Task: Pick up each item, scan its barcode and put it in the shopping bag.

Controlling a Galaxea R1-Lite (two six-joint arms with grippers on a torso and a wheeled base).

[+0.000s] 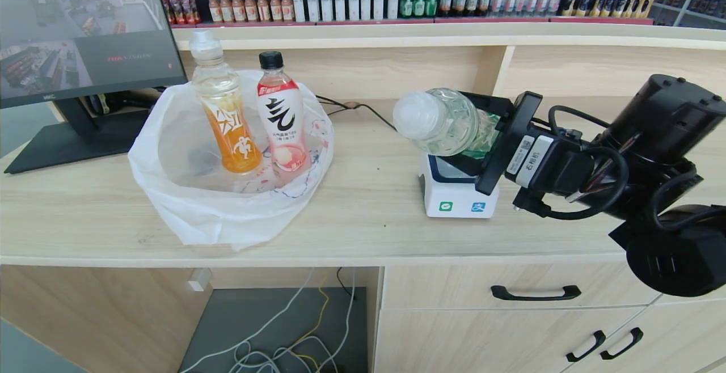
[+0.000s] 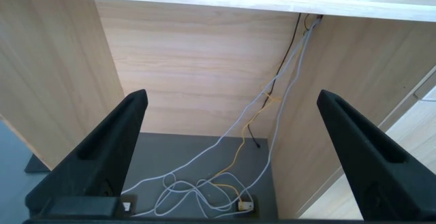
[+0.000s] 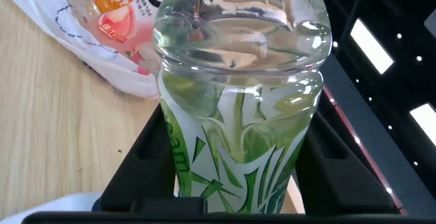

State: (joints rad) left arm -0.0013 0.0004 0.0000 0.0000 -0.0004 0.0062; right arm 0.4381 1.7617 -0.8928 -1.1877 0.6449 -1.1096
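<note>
A: Status of the right jaws?
B: Clamped around the green-label bottle (image 1: pixel 442 121) at its label end. Held just above the scanner (image 1: pixel 459 194), apparently not resting on it.
A: Long axis?
B: Roughly level, slightly tilted. Cap end toward the robot's left, i.e. toward the shopping bag (image 1: pixel 170 191). Confirmed in the right wrist view: straight out from between the jaws, with bag plastic beyond the cap end.
A: Bag position?
B: On the counter (image 1: pixel 363 231), left of the scanner and well apart from it. Mouth open upward. Orange bottle (image 1: pixel 229 123) and pink bottle (image 1: pixel 283 129) already standing inside, leaning a little.
A: Left jaws?
B: Spread wide, holding nothing. Down below counter level, facing the cables (image 2: pixel 225 176) in the kneehole. Nowhere near the task's things. Right arm far nearer, and already loaded.
A: Scan done?
B: Cannot tell.
A: Coming move?
B: Probably a leftward carry along the bottle's own axis, cap first, then tipping upright over the bag mouth. Main risk: knocking the two standing bottles. Best aimed at the monitor-side gap in the bag.
</note>
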